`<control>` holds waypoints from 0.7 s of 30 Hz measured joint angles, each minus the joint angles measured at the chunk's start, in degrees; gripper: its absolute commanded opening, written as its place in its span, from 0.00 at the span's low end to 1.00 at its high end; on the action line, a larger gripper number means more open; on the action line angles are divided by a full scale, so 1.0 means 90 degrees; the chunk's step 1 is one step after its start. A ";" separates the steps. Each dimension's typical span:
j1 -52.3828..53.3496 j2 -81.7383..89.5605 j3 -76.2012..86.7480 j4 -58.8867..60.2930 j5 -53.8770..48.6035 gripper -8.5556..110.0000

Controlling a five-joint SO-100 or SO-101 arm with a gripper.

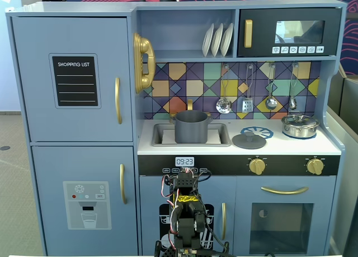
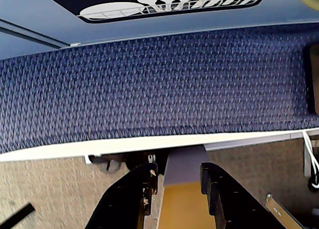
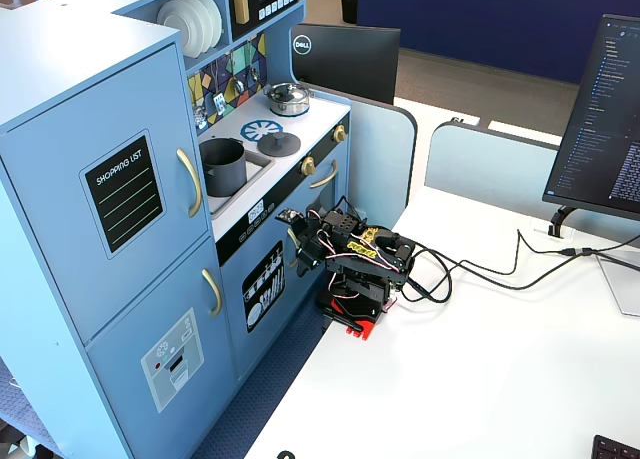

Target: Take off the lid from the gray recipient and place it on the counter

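The dark gray pot [image 1: 192,126] stands uncovered in the sink cutout of the white counter [image 1: 291,146]; it also shows in the other fixed view [image 3: 222,166]. The dark gray lid [image 1: 249,139] lies flat on the counter to the right of the sink, in front of the blue burner ring [image 1: 258,131]. My arm [image 1: 187,212] is folded low in front of the toy kitchen, well below the counter. In the wrist view my gripper [image 2: 177,181] is open and empty, pointing down past the white table edge at blue carpet.
A shiny steel pot [image 1: 300,125] with its lid sits at the counter's right end. Utensils [image 1: 246,94] hang on the backsplash. The arm's base [image 3: 355,279] is on a white table with cables [image 3: 480,269]; a monitor [image 3: 610,109] stands at right.
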 measured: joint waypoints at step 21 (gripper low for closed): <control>0.0205 0.0293 0.0029 0.0186 -0.0020 0.10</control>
